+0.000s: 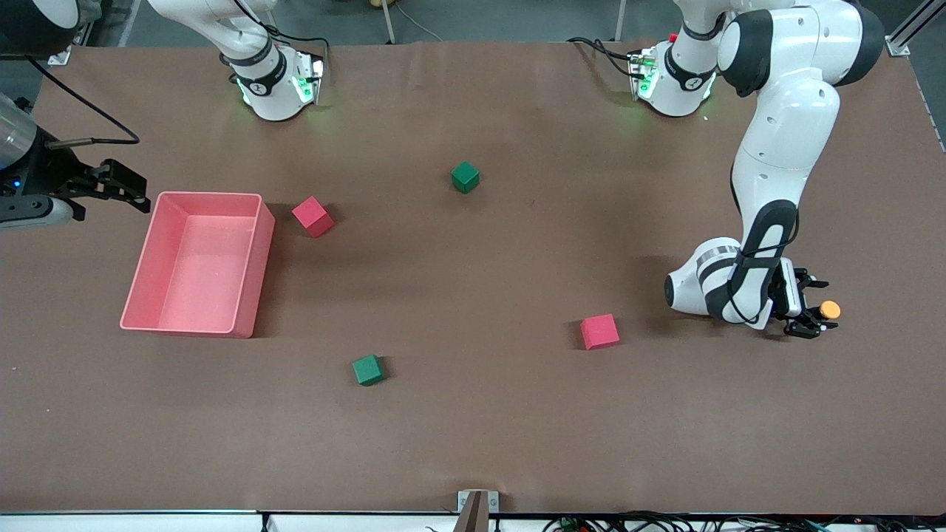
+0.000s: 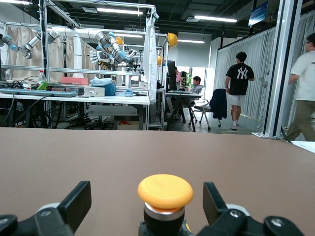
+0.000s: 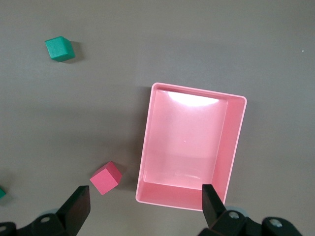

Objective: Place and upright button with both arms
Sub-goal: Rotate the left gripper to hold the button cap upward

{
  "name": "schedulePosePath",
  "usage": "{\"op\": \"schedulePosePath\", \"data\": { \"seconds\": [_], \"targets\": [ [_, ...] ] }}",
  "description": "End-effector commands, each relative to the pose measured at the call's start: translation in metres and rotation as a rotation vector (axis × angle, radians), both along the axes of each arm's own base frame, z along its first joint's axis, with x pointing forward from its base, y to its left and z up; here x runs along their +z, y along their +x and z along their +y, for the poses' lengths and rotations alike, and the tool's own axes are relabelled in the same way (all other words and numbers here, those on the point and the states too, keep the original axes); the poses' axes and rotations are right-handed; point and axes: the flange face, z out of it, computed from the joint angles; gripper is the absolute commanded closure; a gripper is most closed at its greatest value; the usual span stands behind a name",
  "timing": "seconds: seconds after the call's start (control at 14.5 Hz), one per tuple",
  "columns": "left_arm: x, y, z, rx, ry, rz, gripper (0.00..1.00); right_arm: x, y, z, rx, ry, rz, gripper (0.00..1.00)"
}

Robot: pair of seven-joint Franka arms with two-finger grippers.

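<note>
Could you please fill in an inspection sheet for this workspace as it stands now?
Surface: brown table, no spills seen.
Job's things: button upright at the left arm's end, orange cap up, between the open fingers of the left gripper.
Clutter: pink bin; two red cubes; two green cubes.
Grippers: left low around the button, not gripping; right gripper open, waiting above the table beside the bin.
Cables: black cable to the right arm; wires by both bases.
Surroundings: lab benches and people in the left wrist view.
</note>
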Motion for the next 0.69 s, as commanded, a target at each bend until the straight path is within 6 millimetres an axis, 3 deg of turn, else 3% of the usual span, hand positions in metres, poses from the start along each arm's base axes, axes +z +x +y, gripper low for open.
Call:
{"op": "schedulePosePath", "data": {
  "seconds": [0.0,0.21,0.62],
  "targets": [
    [-0.001,-0.005,0.004,-0.012,0.016,-0.116,0.0,0.0,0.001,-0.004,-0.002,0.0,-0.003,0.0],
    [0.007,-0.004,0.006,0.001,0.049,-0.093,0.0,0.0,0.002,-0.003,-0.004,0.0,-0.005,0.0],
    [0.044,0.013,0.004,0.007,0.049,-0.051,0.0,-0.002,0.001,-0.003,-0.004,-0.001,0.006,0.0]
  ]
}}
